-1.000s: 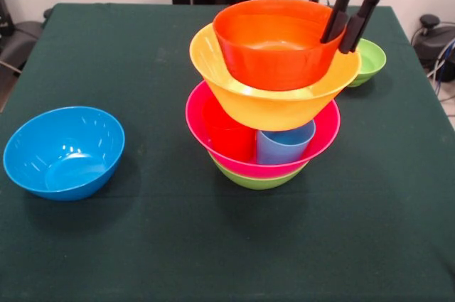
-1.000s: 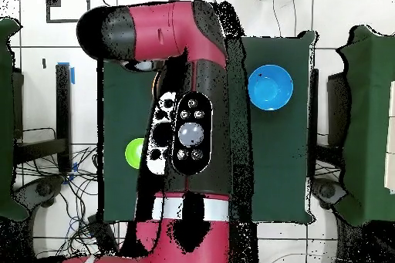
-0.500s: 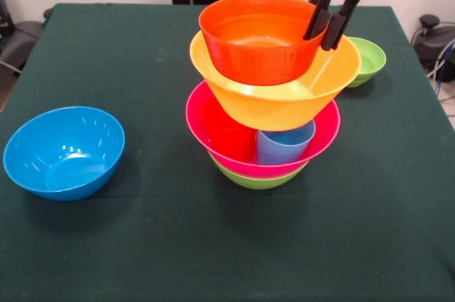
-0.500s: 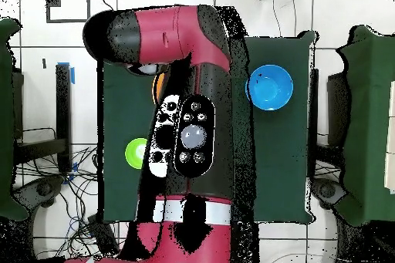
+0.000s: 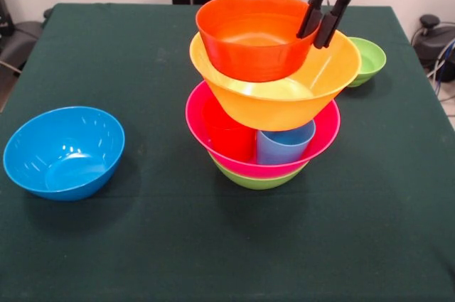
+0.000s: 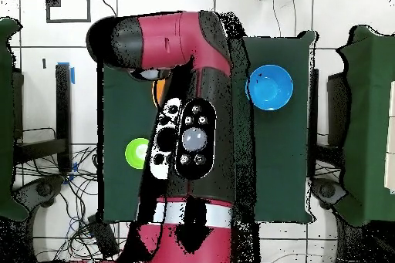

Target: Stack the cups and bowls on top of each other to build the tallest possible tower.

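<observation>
- The tower (image 5: 266, 103) stands at centre frame in the front view, a little right of the middle of the green table (image 5: 142, 245).
- Its base is a green bowl (image 5: 257, 179), of which only the lower curve shows under the large pink bowl (image 5: 213, 142) nested in it.
- Inside the pink bowl stand a red cup (image 5: 229, 135) on the left and a light blue cup (image 5: 284, 146) on the right, side by side.
- The yellow-orange bowl (image 5: 274, 106) sits on those cups, its rim above the pink bowl's rim.
- The orange bowl (image 5: 249, 42) is uppermost, inside the yellow-orange bowl and toward its left side, tilted slightly; whether it touches the bowl below cannot be told.
- The gripper (image 5: 320, 21) comes in from the upper right of the frame; its two dark fingers are nearly together, pinching the orange bowl's right rim, one finger inside the wall and one outside.
- A small green bowl (image 5: 368, 60) sits on the table at the right, just behind the tower; the overhead view shows it at left centre (image 6: 137, 153).
- A blue bowl (image 5: 64, 151) rests alone at the left of the frame, well apart from the tower; it shows at upper right in the overhead view (image 6: 270, 88).
- In the overhead view the arm (image 6: 193, 121) covers the tower, with only a sliver of orange showing beside it.
</observation>
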Action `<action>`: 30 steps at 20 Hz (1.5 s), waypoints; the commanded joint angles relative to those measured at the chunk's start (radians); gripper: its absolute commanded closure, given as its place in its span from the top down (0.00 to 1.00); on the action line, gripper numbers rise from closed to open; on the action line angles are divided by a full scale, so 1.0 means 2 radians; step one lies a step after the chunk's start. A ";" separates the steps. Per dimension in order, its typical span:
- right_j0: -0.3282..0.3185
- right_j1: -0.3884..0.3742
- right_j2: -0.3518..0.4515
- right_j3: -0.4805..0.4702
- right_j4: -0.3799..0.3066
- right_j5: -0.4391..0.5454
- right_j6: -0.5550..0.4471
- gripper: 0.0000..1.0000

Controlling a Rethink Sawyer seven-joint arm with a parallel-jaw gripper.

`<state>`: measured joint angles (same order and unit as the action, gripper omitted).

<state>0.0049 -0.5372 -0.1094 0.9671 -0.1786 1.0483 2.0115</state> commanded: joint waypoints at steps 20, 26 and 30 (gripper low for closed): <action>0.007 -0.015 0.036 0.115 -0.005 -0.043 0.014 0.00; 0.008 -0.015 0.037 0.120 -0.003 -0.055 0.018 0.00; 0.008 -0.013 0.038 0.121 -0.002 -0.065 0.019 0.00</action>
<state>0.0057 -0.5759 -0.1099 1.1043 -0.1784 0.9712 2.0115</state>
